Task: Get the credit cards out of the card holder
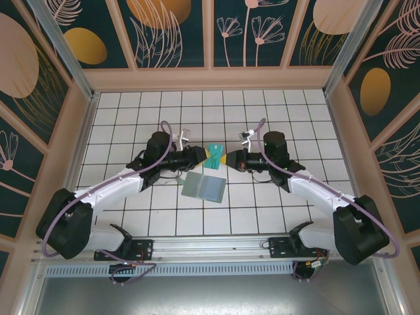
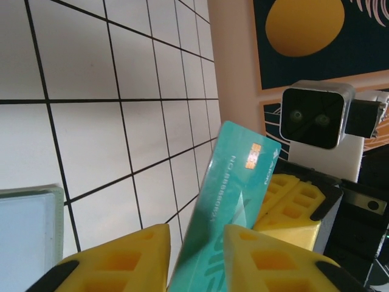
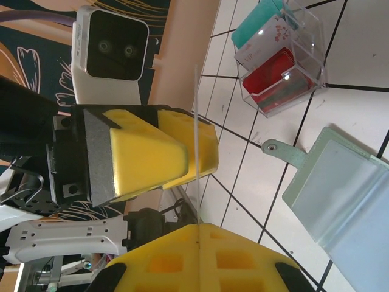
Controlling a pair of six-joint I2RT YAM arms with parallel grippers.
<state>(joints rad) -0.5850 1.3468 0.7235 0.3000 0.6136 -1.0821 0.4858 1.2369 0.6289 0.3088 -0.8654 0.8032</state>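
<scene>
Right claw (image 3: 197, 231) is pinching the teal card (image 2: 234, 176), left claw's (image 2: 196, 237) hold unclear: early release is risking a drop

Mid-counter (image 1: 125, 111), one credit card (image 2: 234, 182) hangs in the air between the two arms. One end is between the jaws of the left gripper (image 1: 203, 156), and the other is pinched in the jaws of the right gripper (image 1: 228, 158). Below it, toward the counter's near edge, the card holder (image 1: 203, 187) lies flat and opened out. Off the holder's edge, not touching it, a box (image 3: 304, 36) stands on the counter, with more cards (image 3: 267, 45) slotted side by side inside.
</scene>
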